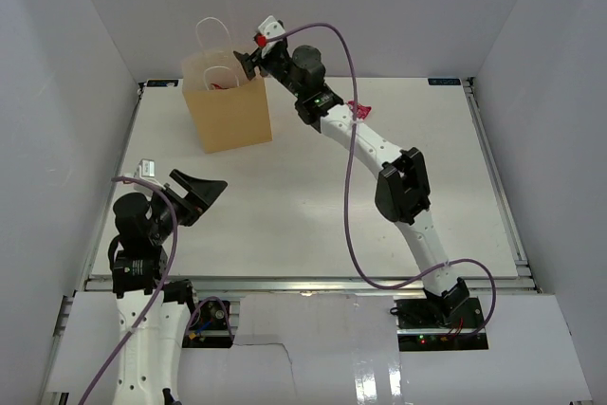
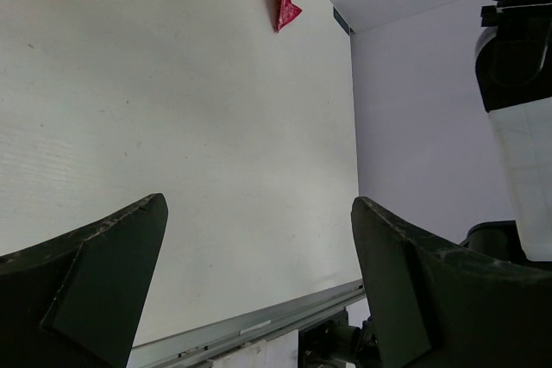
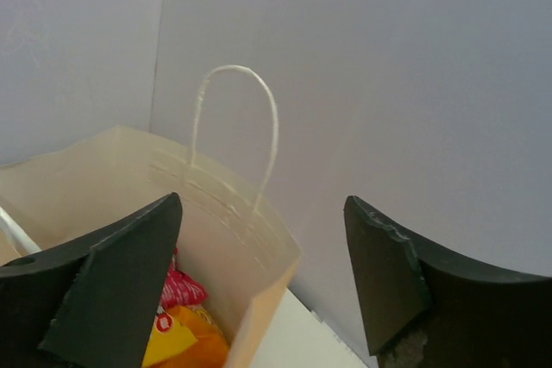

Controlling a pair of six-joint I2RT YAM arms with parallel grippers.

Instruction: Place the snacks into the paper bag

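We see the paper bag [image 1: 228,111] upright at the far-left corner of the table [image 1: 285,215], with red and orange snacks [image 3: 183,327] inside. The right gripper [image 1: 248,64] hovers over its right rim, jaws wide, empty. A magenta wrapper [image 2: 284,4] lies near the far edge, well apart from the bag. The left gripper [image 2: 259,202] is near-left, jaws wide, empty; white tabletop stretches ahead.

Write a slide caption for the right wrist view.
Right gripper, fingers open, above the paper bag holding red and orange snacks.

Robot lab — white-panelled enclosure [image 1: 57,64]
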